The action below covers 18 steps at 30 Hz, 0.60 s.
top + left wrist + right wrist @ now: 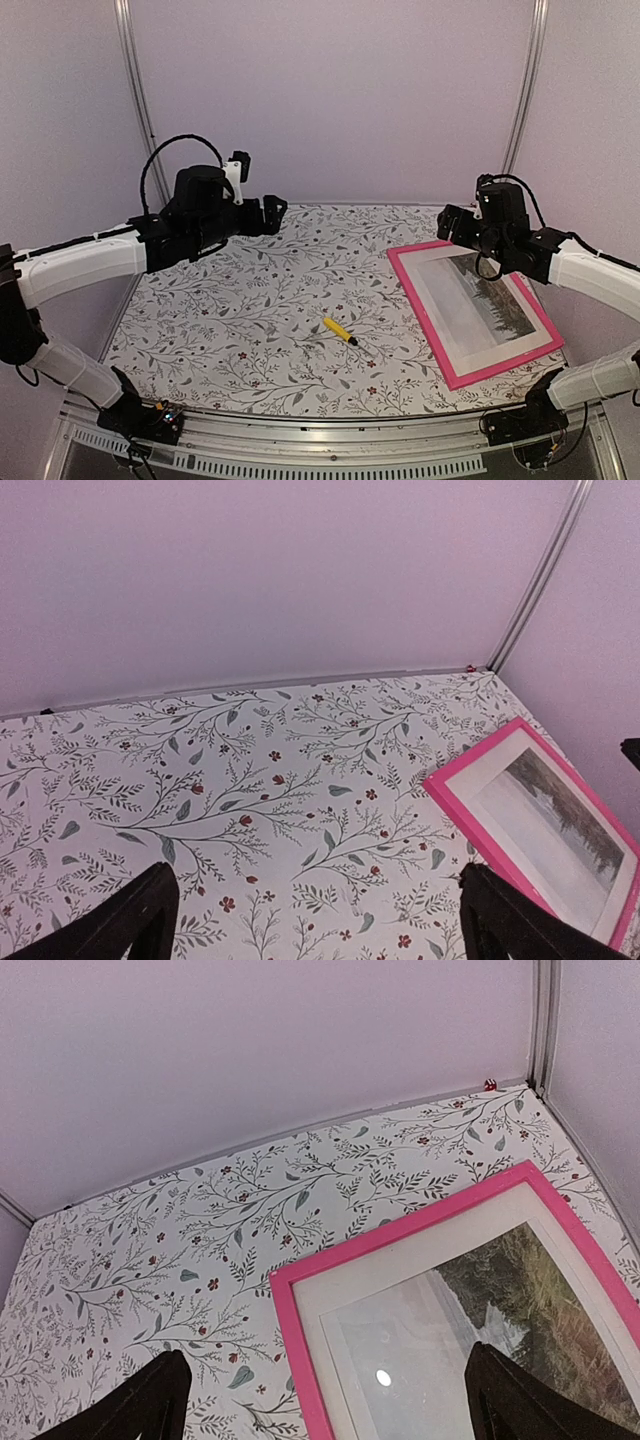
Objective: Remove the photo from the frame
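A: Desk point(250, 300) first. Floral cover, both arms reaching in from the near edge. What's on it?

B: The frame point(421, 315), pink border, flat on the right side, skewed, its near corner close to the desk's front edge. The photo point(480, 305) sits inside it, white margin and dark trees face up. Not out yet.

A: Pincers?

B: Right pincer point(335, 1410) hovers above the frame's far end, fingers wide apart, nothing in them. Left pincer point(320, 930) hangs over bare desk on the left, also spread wide and empty, well apart from the frame.

A: Smallest item?

B: A yellow pen point(340, 331), mid-desk, touching nothing.

A: Risks?

B: My judgement: the photo lies flush, so a finger has little edge to catch. Coming down hard could crease the paper, or nip border and sheet together and lift both. Nothing pins the frame, so a sideways pry may slide it toward the front edge. There is a bright glint on the photo in the right wrist view. It could be glazing or glossy paper, cannot tell. If glazed, fingers would only skate.
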Each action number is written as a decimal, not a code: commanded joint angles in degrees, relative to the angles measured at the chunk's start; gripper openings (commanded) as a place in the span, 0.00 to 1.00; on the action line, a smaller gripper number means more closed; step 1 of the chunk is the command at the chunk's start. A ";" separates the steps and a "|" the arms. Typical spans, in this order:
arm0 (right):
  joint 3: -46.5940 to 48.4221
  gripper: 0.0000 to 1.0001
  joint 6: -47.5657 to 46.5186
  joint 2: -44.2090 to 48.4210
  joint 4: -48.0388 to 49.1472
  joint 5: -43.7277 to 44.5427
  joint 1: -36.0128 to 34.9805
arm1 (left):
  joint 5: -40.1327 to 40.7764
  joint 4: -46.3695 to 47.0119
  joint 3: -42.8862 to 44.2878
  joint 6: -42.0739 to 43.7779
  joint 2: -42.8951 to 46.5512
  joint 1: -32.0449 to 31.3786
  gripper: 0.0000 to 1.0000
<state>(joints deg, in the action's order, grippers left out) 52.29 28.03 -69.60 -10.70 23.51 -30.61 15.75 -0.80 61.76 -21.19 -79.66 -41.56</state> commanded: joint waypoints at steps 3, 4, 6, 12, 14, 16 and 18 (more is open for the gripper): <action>0.32 0.99 -1.56 -0.10 0.40 0.49 0.12 | 1.51 0.98 0.03 0.38 0.70 0.34 1.00; 0.13 0.99 -1.77 0.06 0.40 -0.06 0.05 | 1.45 0.97 0.10 -0.09 0.46 0.34 0.99; -0.51 0.99 -2.90 0.79 0.74 -1.54 0.06 | 1.14 -1.36 0.54 -1.48 -0.34 0.34 0.99; -1.40 0.99 -4.23 2.07 1.02 -2.53 0.10 | -1.09 -5.75 2.40 -4.44 -2.92 0.34 0.99; -1.44 0.99 -4.25 2.26 1.00 -2.74 0.12 | -1.66 -7.07 2.72 -5.87 -3.57 0.30 0.99; -1.49 0.99 -4.21 2.34 1.02 -2.87 0.11 | -1.89 -8.71 3.05 -7.45 -4.23 0.19 0.99; -1.62 0.99 -4.21 2.37 0.89 -3.02 0.09 | -1.98 -10.46 3.26 -9.42 -4.87 -0.03 0.99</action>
<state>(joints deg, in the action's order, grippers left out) 51.31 24.49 -68.58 -10.41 21.39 -30.61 14.79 -6.74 63.09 -26.33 -83.05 -41.54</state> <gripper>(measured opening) 0.989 0.994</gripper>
